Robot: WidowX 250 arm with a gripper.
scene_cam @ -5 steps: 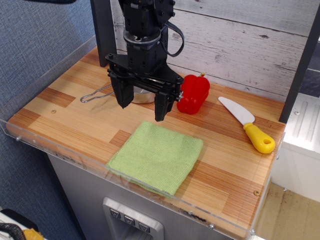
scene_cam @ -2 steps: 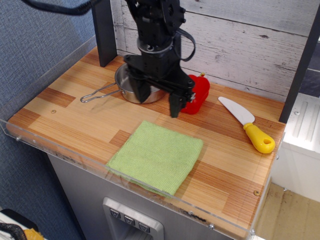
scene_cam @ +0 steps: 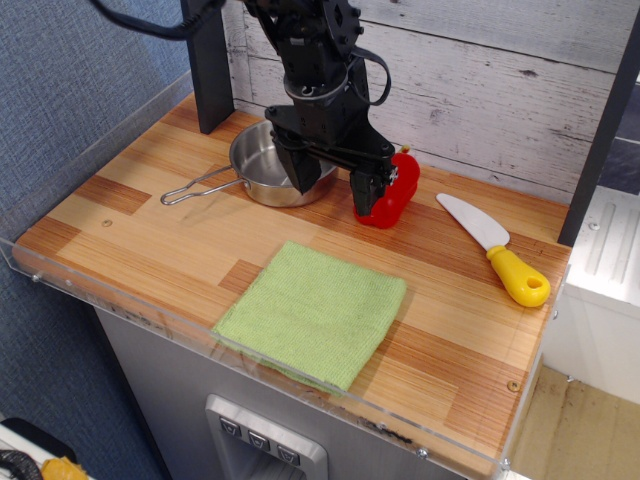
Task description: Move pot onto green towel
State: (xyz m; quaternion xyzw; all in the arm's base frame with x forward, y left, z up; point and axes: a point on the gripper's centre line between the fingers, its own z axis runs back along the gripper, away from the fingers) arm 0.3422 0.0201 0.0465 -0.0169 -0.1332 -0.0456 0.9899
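The shiny steel pot (scene_cam: 262,168) sits at the back of the wooden table, its thin wire handle (scene_cam: 197,188) pointing left toward the front. My black gripper (scene_cam: 334,189) hangs open over the pot's right rim, one finger (scene_cam: 302,176) inside the pot's edge and the other (scene_cam: 365,192) in front of the red pepper. It holds nothing. The light-green towel (scene_cam: 313,312) lies flat near the table's front edge, in front of the gripper and apart from the pot.
A red pepper (scene_cam: 392,190) stands just right of the gripper. A white knife with a yellow handle (scene_cam: 497,251) lies at the right. A dark post (scene_cam: 208,62) stands behind the pot at the left. A clear acrylic rim (scene_cam: 120,300) borders the table.
The gripper has moved back and to the right, away from the towel, and now sits at the pot's right rim. The pot, once mostly hidden, now shows. The jaws stay open.
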